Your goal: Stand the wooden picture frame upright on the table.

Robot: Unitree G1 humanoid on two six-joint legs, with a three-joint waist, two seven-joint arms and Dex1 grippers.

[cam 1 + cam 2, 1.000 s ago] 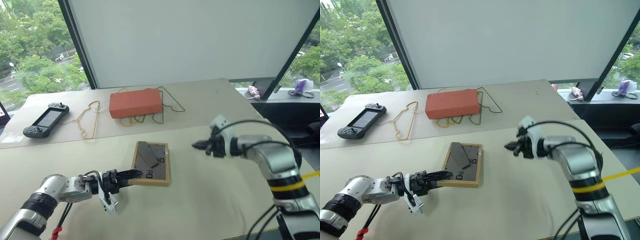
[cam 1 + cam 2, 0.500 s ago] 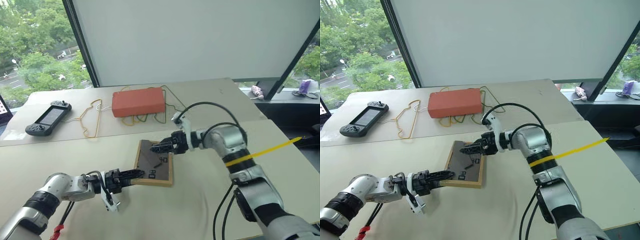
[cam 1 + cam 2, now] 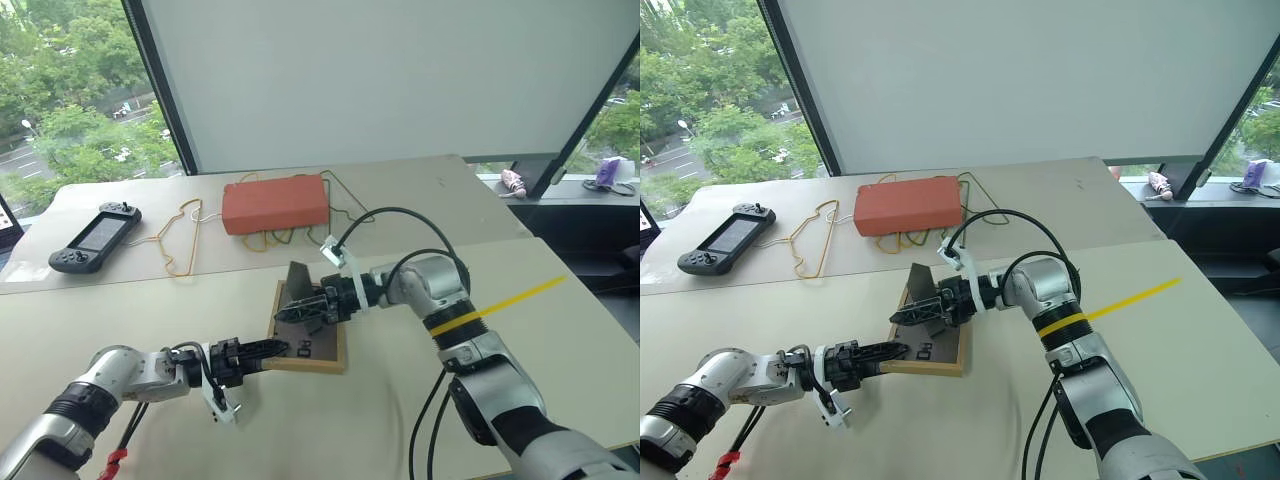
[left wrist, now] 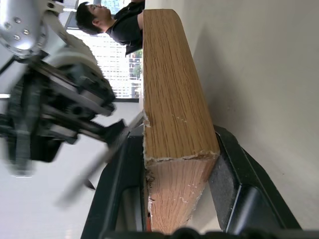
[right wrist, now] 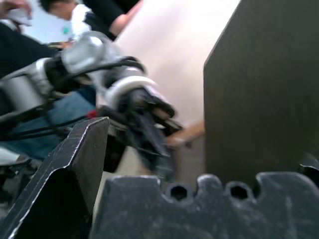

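The wooden picture frame (image 3: 322,348) lies face down on the table (image 3: 330,430), its dark grey back up. Its fold-out stand (image 3: 298,279) is tilted up off the back panel. My left gripper (image 3: 268,349) is shut on the frame's near left corner; in the left wrist view the light wood edge (image 4: 172,124) sits clamped between both fingers (image 4: 234,174). My right gripper (image 3: 300,310) hovers open over the back panel, reaching in from the right. In the right wrist view the dark stand (image 5: 259,94) rises between its spread fingers (image 5: 75,169).
An orange-red box (image 3: 275,204) rests on wire hangers (image 3: 180,240) at the back of the table. A handheld game console (image 3: 93,238) lies at the far left. A person (image 4: 107,22) shows in the background of the left wrist view.
My right gripper swung left from open space to above the frame and opened wide. The stand went from lying flat to tilted up. My left gripper kept its hold and stayed put.
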